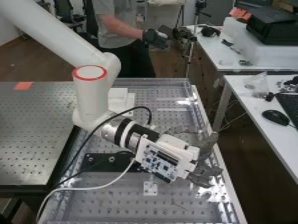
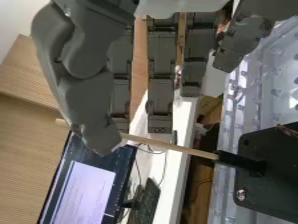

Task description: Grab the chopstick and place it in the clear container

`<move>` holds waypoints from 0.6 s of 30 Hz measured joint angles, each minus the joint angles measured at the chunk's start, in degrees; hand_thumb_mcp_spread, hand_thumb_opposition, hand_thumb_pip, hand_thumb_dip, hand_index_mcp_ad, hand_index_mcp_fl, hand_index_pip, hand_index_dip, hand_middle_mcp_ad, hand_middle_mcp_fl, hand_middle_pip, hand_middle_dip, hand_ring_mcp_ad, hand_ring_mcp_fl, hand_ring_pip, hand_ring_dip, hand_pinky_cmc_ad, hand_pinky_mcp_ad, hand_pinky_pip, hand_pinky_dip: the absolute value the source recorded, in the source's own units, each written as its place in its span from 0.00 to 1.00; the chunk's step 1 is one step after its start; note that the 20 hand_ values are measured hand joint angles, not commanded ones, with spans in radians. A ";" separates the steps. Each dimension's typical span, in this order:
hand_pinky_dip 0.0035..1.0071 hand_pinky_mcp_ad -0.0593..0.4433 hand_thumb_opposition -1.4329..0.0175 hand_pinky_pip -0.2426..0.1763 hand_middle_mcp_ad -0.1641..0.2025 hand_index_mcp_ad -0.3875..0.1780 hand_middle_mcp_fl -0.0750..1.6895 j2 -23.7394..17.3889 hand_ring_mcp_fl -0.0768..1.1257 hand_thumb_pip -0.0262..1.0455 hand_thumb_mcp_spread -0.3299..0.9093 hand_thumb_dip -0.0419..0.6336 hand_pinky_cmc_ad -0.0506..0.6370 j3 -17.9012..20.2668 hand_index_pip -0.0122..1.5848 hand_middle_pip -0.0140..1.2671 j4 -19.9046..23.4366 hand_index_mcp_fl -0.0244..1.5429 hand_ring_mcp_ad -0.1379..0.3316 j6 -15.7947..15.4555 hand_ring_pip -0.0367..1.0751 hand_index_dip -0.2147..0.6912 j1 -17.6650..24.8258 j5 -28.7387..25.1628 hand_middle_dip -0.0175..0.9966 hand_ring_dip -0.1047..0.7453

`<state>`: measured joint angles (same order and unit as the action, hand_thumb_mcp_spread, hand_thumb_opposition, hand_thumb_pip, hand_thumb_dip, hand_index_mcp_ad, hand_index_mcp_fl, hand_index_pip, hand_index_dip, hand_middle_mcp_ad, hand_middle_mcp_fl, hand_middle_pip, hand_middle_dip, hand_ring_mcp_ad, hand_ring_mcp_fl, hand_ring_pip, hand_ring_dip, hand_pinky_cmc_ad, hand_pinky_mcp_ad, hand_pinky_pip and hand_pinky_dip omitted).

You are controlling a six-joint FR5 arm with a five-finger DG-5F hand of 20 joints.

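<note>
One robot hand (image 2: 160, 95), fingers extended, unclenched; one wooden chopstick (image 2: 169, 146), end in black holder (image 2: 241, 162). Stage: pre-grasp. Next: close around chopstick, draw free.

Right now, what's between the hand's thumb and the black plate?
In the wrist view, a length of the chopstick, then a short black holder, span from the thumb to the black plate.

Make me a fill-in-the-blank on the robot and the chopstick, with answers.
In the high view, the arm's round white cap is ringed in ____. In the wrist view, the hand's ____ overlaps the chopstick. The holder at the chopstick's end is coloured ____.

Missing words: red; thumb; black.
</note>
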<state>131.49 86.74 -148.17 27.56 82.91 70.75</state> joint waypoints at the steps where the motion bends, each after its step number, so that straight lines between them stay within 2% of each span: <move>1: 0.17 0.55 0.39 0.49 0.62 0.32 0.60 0.02 0.42 0.51 0.72 0.49 0.62 -0.06 0.08 0.21 -0.09 0.68 0.50 -0.02 0.12 0.58 0.00 -0.04 0.63 0.51; 6: 0.17 0.55 0.39 0.50 0.62 0.32 0.61 0.23 0.43 0.50 0.75 0.49 0.63 -0.39 0.08 0.21 -0.39 0.73 0.51 -0.36 0.12 0.58 0.03 -0.46 0.63 0.51; 9: 0.17 0.55 0.32 0.49 0.62 0.32 0.62 0.38 0.45 0.45 0.78 0.47 0.64 -0.65 0.15 0.22 -0.60 0.82 0.51 -0.66 0.12 0.60 0.00 -0.88 0.63 0.51; 13: 0.17 0.55 0.26 0.50 0.62 0.29 0.67 0.48 0.47 0.44 0.80 0.46 0.63 -0.85 0.16 0.24 -0.66 0.82 0.51 -1.00 0.12 0.64 -0.04 -1.35 0.63 0.51; 15: 0.18 0.55 0.26 0.54 0.60 0.28 0.70 0.52 0.47 0.44 0.83 0.46 0.64 -1.01 0.16 0.26 -0.74 0.84 0.51 -1.35 0.12 0.66 -0.05 -1.72 0.63 0.51; 18: 0.18 0.55 0.26 0.54 0.58 0.29 0.70 0.52 0.51 0.45 0.85 0.46 0.64 -1.09 0.16 0.26 -0.72 0.85 0.51 -1.54 0.12 0.67 -0.05 -2.04 0.63 0.51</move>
<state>132.02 85.65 -148.89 26.02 82.86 68.71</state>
